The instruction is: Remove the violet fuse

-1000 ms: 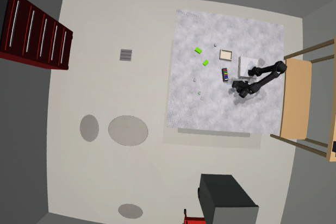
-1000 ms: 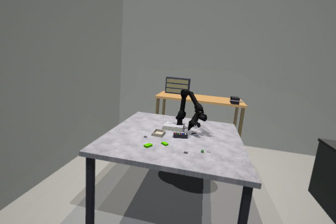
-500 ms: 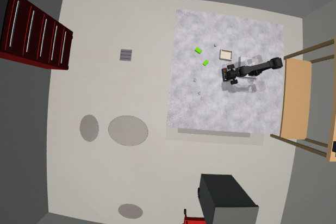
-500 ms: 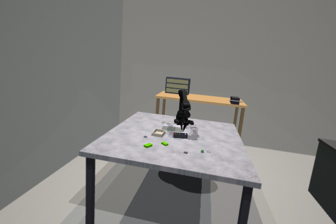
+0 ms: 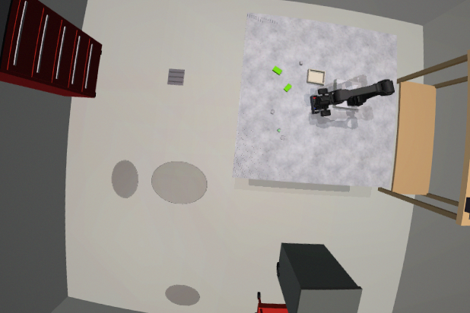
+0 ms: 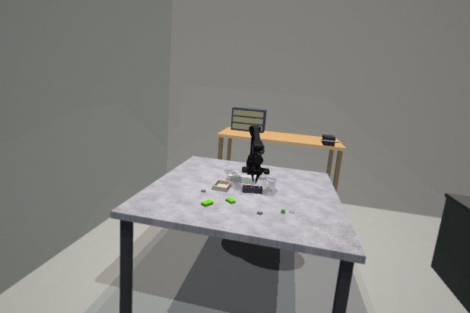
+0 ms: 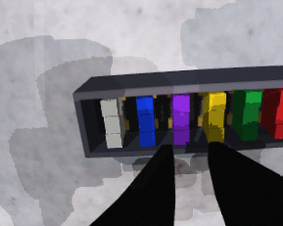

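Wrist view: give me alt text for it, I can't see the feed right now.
A dark fuse block holds six upright fuses in a row: white, blue, violet fuse, yellow, green, red. The gripper hangs above with its two black fingers narrowly parted, holding nothing, the gap lined up near the violet and yellow fuses.

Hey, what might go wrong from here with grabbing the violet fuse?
1. The violet fuse sits tight between the blue fuse and yellow fuse; the fingers may brush either.
2. The fingers stand narrow with nothing between them, so descending now could hit the fuse block.
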You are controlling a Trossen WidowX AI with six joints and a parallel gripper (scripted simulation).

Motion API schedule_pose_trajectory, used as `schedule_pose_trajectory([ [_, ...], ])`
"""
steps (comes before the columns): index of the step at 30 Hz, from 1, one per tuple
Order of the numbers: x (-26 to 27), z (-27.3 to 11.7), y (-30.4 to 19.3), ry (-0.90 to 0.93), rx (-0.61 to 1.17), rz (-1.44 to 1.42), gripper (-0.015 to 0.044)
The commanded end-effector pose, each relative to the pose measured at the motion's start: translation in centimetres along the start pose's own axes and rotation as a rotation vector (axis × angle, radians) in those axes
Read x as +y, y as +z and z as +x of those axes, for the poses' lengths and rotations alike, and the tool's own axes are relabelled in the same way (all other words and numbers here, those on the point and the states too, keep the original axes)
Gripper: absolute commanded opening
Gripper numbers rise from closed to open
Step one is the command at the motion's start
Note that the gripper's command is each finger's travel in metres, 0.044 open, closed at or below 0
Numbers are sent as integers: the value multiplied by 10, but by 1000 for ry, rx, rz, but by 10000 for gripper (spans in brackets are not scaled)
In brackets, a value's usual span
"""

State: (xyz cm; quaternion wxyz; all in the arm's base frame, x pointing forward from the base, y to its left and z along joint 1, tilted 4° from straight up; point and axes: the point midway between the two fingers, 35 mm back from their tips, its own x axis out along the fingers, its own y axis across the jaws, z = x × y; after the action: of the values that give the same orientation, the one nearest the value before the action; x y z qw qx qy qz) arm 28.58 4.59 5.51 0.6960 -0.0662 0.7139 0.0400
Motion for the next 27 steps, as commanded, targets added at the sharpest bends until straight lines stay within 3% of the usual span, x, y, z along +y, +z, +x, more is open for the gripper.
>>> schedule_pose_trajectory([
  [1, 0, 5, 0, 4, 4, 7, 73],
  [27, 0, 29, -1, 4, 4, 7, 73],
])
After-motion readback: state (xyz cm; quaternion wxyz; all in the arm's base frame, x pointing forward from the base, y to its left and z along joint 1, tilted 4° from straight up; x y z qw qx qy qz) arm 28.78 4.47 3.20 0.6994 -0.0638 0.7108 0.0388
